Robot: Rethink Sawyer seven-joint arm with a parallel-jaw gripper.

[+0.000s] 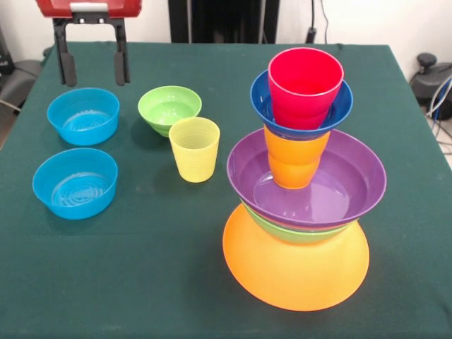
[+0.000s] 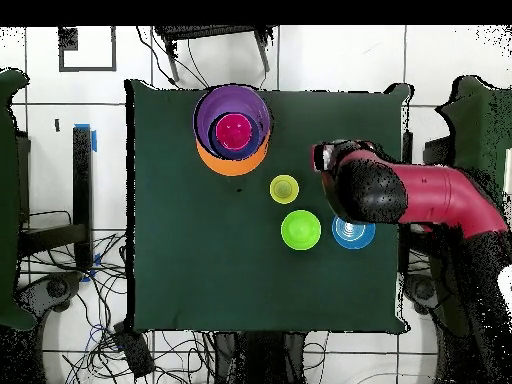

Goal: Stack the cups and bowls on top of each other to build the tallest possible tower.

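Observation:
The tower stands at the right of the front view: an upturned huge orange bowl (image 1: 296, 272) as base, a large green bowl (image 1: 293, 233), a large purple bowl (image 1: 332, 187), an orange cup (image 1: 293, 161), a small dark blue bowl (image 1: 258, 100) and a red cup (image 1: 305, 81) on top. Seen from overhead, the tower (image 2: 232, 132) sits near the table's far edge. My gripper (image 1: 93, 69) hangs open and empty at the upper left, high above the table. Two light blue bowls (image 1: 75, 182), a small green bowl (image 1: 169, 108) and a yellow cup (image 1: 194, 148) stand loose on the cloth.
The green tablecloth (image 1: 155, 268) covers the whole table. In the overhead view the red arm (image 2: 430, 195) reaches in from the right and hides one light blue bowl; the other (image 2: 353, 234), the green bowl (image 2: 300, 229) and the yellow cup (image 2: 284, 188) lie beside it.

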